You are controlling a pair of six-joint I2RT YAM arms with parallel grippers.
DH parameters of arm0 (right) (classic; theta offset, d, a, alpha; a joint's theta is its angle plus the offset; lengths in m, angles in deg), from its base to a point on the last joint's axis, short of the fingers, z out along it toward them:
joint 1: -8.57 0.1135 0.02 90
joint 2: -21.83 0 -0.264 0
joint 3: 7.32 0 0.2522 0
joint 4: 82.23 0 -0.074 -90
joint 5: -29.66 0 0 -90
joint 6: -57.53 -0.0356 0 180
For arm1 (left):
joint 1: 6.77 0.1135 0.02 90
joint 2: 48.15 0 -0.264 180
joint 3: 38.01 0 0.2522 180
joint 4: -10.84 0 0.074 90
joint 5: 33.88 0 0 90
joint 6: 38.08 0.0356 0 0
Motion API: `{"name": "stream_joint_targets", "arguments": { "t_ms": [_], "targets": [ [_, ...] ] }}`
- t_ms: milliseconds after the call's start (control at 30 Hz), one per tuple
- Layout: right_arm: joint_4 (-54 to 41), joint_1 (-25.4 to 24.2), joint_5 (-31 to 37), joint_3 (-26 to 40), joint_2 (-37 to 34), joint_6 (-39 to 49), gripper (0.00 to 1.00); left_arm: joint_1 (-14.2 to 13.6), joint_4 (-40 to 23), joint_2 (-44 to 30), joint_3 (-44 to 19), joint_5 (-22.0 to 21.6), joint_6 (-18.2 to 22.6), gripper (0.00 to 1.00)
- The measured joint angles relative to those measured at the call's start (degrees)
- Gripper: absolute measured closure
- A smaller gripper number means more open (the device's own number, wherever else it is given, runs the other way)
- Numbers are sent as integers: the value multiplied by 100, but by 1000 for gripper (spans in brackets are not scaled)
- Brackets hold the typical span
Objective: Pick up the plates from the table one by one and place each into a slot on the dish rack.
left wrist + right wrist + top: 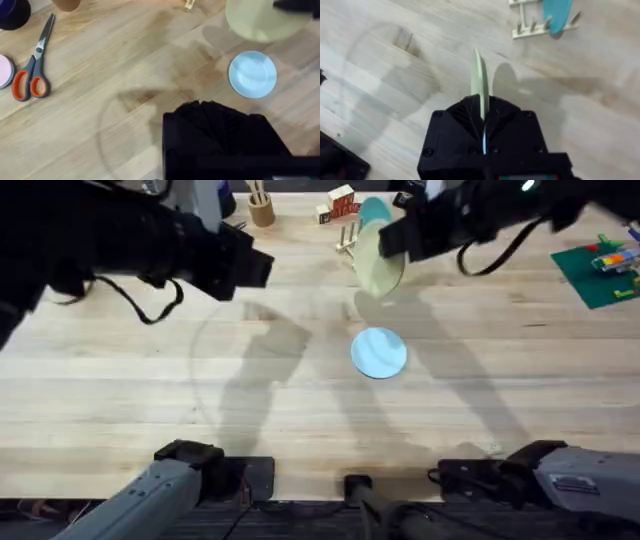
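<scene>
The cream-yellow plate [378,262] hangs in the air, held on edge, with my right gripper [397,238] shut on its rim. In the right wrist view this plate [480,82] stands thin between my gripper's [483,107] fingers, a short way from the dish rack [535,29]. The rack [347,238] stands at the back of the table [120,380], and a darker teal plate [372,210] sits upright in it. The light blue plate [379,352] lies flat mid-table, also seen as a blue plate [252,73] from the left wrist. My left gripper [255,268] hovers high over the table's left, holding nothing.
Orange-handled scissors [35,65] and a pink dish [4,70] lie to the left. A wooden cup of pencils [262,210] and a red block [343,200] stand at the back. A green baseplate with bricks [598,272] lies at the right.
</scene>
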State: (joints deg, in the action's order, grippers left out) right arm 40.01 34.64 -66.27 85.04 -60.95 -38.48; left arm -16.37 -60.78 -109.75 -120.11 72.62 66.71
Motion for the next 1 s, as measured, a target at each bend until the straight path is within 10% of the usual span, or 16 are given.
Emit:
{"name": "stream_joint_targets", "arguments": {
  "t_ms": [433, 667, 1000],
  "targets": [
    [-582, -263, 337, 921, 2, 1908, 970, -901, -234, 126, 0, -788, -301, 952],
    [-597, -263, 426, 936, 2, 2158, 970, -901, -237, 128, 0, -885, -352, 34],
    [-535, -276, 466, 976, 0, 2365, 972, -901, -237, 126, 0, -887, -347, 6]
  ]
}}
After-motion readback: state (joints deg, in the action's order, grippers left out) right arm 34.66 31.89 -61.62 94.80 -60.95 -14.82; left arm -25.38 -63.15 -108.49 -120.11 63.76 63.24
